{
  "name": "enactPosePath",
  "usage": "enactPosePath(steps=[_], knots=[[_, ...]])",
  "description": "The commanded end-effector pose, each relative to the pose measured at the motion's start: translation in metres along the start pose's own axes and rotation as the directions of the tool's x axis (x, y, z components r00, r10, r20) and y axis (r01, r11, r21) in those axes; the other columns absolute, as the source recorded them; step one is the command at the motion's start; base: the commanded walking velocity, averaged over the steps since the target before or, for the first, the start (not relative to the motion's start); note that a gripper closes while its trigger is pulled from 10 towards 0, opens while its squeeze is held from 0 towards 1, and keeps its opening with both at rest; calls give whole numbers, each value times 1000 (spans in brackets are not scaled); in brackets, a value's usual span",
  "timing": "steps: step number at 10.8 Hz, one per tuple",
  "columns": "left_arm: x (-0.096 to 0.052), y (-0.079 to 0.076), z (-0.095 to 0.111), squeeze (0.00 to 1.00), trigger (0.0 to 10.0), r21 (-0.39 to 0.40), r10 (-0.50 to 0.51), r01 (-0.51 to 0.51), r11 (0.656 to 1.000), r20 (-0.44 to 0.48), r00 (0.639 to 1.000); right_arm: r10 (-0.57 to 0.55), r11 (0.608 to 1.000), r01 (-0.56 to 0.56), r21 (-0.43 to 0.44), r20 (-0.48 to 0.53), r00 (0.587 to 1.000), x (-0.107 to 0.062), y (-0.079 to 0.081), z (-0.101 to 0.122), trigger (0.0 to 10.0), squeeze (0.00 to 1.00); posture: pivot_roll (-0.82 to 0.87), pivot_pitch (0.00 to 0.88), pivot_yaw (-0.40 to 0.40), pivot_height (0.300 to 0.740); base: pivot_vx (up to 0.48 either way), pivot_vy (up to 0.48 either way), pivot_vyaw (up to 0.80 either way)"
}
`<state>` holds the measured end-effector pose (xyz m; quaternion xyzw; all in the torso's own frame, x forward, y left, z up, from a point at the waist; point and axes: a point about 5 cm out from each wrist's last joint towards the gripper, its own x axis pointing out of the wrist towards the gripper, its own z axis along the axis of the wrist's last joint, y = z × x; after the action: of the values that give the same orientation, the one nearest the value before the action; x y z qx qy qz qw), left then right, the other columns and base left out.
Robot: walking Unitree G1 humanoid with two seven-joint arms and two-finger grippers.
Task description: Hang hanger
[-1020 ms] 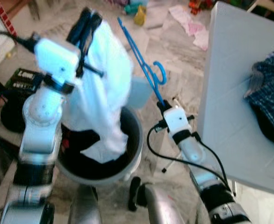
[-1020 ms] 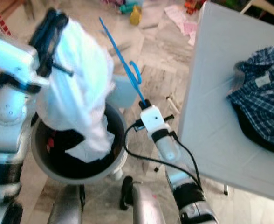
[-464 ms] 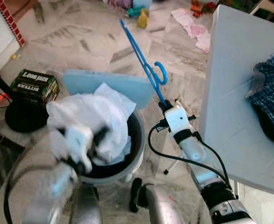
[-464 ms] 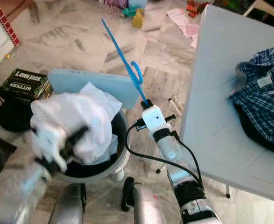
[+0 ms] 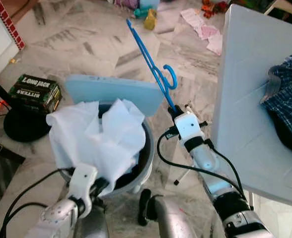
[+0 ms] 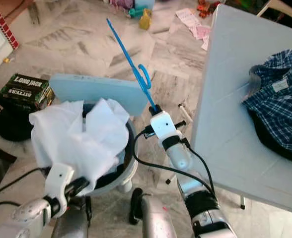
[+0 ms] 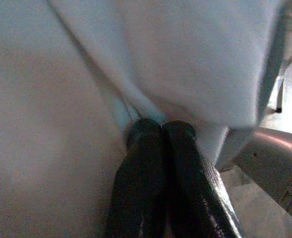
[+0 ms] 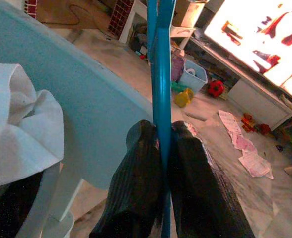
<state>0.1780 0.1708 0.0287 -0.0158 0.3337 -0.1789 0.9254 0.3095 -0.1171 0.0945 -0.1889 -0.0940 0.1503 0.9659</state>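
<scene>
Landmark: grey laundry basket (image 5: 145, 157), on the marble floor (image 5: 86, 44), holding dark clothes.

- White garment (image 5: 99, 139): draped over the basket's rim and interior, spilling over the near side.
- Left end effector (image 7: 158, 130): low at the basket's near side, fingers (image 7: 141, 168) pressed together, pinching a fold of the white garment.
- Blue hanger (image 5: 153, 69): held in the air beside the basket, on the desk side, its long arm slanting up and away over the floor, hook curled just above the grip.
- Right end effector (image 8: 162, 144): clamped on the hanger's thin blue bar, between basket and desk.
- Light blue board (image 5: 113, 91): leaning just behind the basket.
- White desk (image 5: 240, 89): to the right of the basket; blue plaid shirt (image 5: 287, 89) lying on it.
- Dark printed box (image 5: 34, 91): left of the basket, on the floor.
</scene>
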Motion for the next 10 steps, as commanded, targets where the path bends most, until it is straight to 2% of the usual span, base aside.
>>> enactPosePath(steps=[1,2,4,5,6,7,8,9,10], knots=[[-1,5,-19,0,0,-45,31,-35,998,-82,996,-13,1000,13,-2,-58,998,-10,-6,-15,10000,0,120,262,-137,740,0,0,0],[1,13,-28,0,0,-20,87,-91,996,-130,988,-10,1000,10,-4,-59,998,-11,-7,-15,10000,0,116,265,-142,740,0,0,0],[6,15,-35,0,0,70,110,-101,992,-144,983,0,1000,0,-6,-58,998,-12,-5,-15,10000,0,113,267,-150,740,0,0,0],[9,16,-36,0,1765,189,137,-111,976,-131,982,3,1000,-3,-7,-57,998,-11,-6,-15,10000,0,112,268,-154,740,0,0,0],[10,17,-31,0,8627,249,147,-122,961,-85,985,4,1000,-4,-8,-56,998,-11,-6,-14,10000,0,113,269,-154,740,0,0,0],[10,16,-21,1000,10000,285,118,-111,952,-8,993,6,1000,-6,-8,-56,998,-11,-6,-15,10000,0,118,271,-154,740,0,0,0],[8,16,-15,1000,10000,375,98,-105,921,38,994,10,1000,-11,-8,-57,998,-11,-6,-15,10000,0,119,272,-154,740,0,0,0],[7,19,-13,1000,10000,410,110,-126,903,63,992,12,1000,-12,-6,-57,998,-11,-5,-15,10000,0,126,274,-150,740,0,0,0],[3,31,3,1000,10000,420,170,-222,880,158,973,15,1000,-15,-2,-56,998,-11,-2,-15,10000,0,132,270,-146,740,0,0,0]])
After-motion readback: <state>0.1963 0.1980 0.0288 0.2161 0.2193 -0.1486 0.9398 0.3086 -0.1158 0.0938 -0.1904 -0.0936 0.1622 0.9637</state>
